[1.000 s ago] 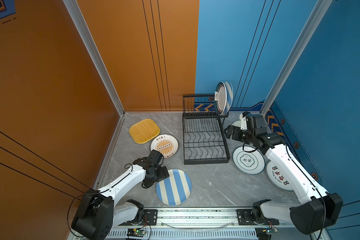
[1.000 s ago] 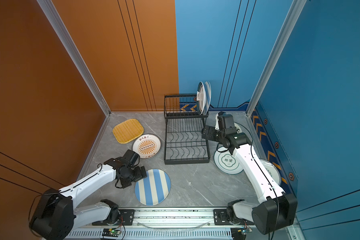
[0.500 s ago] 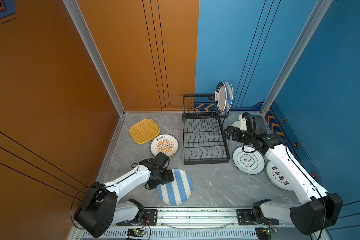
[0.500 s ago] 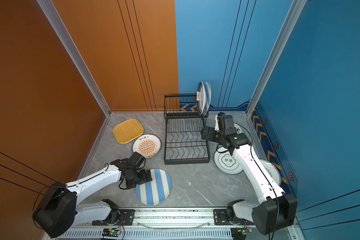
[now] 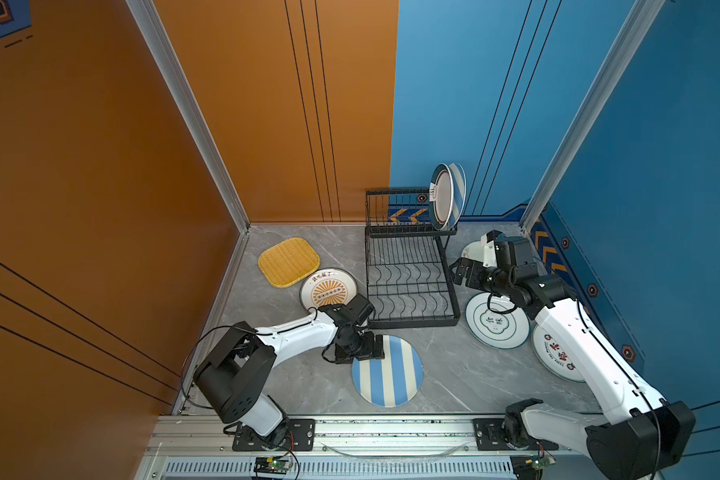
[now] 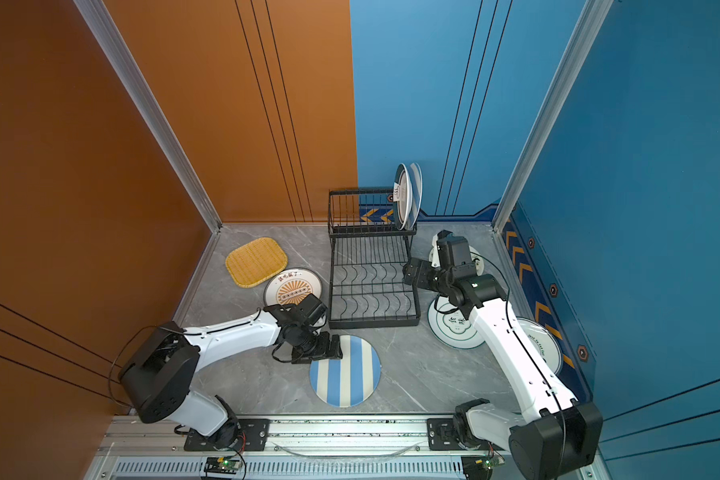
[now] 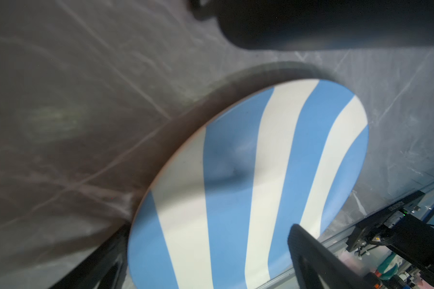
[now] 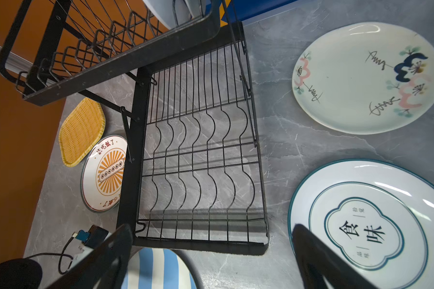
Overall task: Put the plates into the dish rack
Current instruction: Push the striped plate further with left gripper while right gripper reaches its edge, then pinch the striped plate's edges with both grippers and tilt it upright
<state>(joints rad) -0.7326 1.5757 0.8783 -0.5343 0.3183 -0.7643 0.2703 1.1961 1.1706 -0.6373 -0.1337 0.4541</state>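
Black-fingered left gripper (image 5: 377, 347), spread, at eleven-o'clock rim of blue-and-cream striped round plate (image 5: 389, 374), flat on grey table (image 5: 466, 374), six o'clock of black wire dish rack (image 5: 410, 282); right gripper (image 5: 459, 270), spread, at rack's three o'clock. Risk: low rim, fingers may skid plate away.

Our left arm (image 5: 296, 336) lies low and stretched out toward the middle, the wrist bent, and the left gripper (image 5: 378, 351) points mostly down with its jaws spread wide. Our right arm (image 5: 578, 345) climbs steeply and reaches far forward, the forearm turned inward. We carry the right gripper (image 5: 460, 270) raised, its dark fingers (image 8: 318, 252) likewise wide apart with nothing between them
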